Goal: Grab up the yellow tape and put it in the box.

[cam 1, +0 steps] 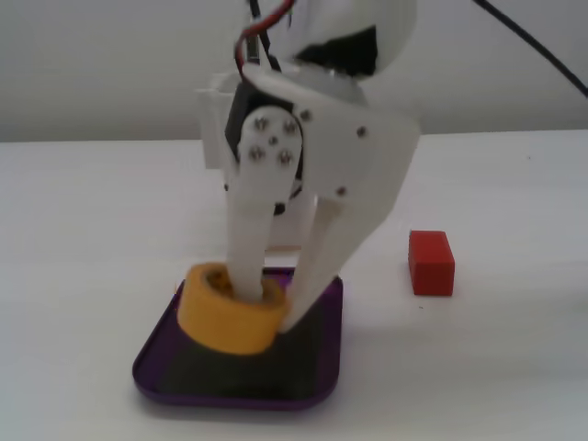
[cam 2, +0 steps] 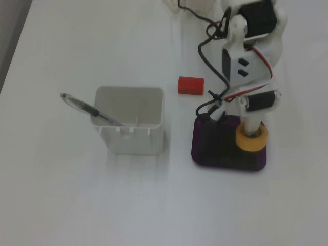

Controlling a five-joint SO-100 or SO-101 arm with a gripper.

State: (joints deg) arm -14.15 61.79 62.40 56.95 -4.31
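The yellow tape (cam 1: 230,312) is a thick yellow-orange roll, slightly tilted, low over the front left part of the box (cam 1: 276,372), a shallow purple tray with a dark bottom. My gripper (cam 1: 273,299) reaches down from above. One white finger goes into the roll's hole and the other presses outside its wall, so it is shut on the tape. In the other fixed view the tape (cam 2: 251,141) is at the right side of the box (cam 2: 215,148), with the gripper (cam 2: 254,133) on it. I cannot tell whether the roll touches the bottom.
A red block (cam 1: 431,263) lies on the white table right of the box, also seen from above (cam 2: 191,85). A tall white container (cam 2: 130,120) with a pen (cam 2: 87,108) leaning in it stands behind the box; the arm partly hides it (cam 1: 213,119).
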